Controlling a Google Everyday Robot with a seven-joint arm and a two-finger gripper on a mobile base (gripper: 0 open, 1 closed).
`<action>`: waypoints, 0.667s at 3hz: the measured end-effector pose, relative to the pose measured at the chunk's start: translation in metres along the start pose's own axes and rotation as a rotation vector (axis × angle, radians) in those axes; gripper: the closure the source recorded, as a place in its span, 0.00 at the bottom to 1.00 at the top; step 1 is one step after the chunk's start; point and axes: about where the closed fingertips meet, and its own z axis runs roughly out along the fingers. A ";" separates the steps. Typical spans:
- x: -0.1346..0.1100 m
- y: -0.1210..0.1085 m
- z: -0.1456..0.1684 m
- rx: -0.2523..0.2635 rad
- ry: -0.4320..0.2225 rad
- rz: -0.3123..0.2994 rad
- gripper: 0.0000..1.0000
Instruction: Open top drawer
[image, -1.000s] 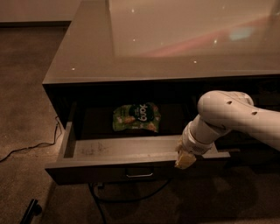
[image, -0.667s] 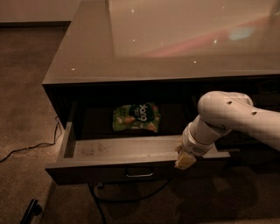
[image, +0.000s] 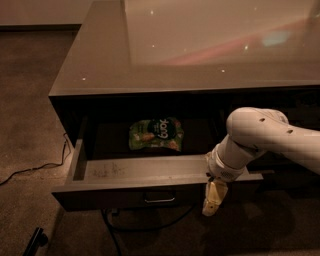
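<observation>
Only the gripper has shifted since a second ago: the top drawer (image: 150, 172) stands pulled out, with a green pouch (image: 156, 134) at 12 o'clock from its handle (image: 160, 198). The gripper (image: 214, 197) hangs at 3 o'clock from that handle, against the front panel; its grip cannot be told.

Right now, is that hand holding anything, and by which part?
Cannot be told: the hand hangs at the front of the top drawer, right of its handle.
</observation>
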 end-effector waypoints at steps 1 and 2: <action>0.000 0.000 0.000 0.000 0.000 0.000 0.00; -0.010 -0.011 -0.028 0.089 -0.100 -0.052 0.00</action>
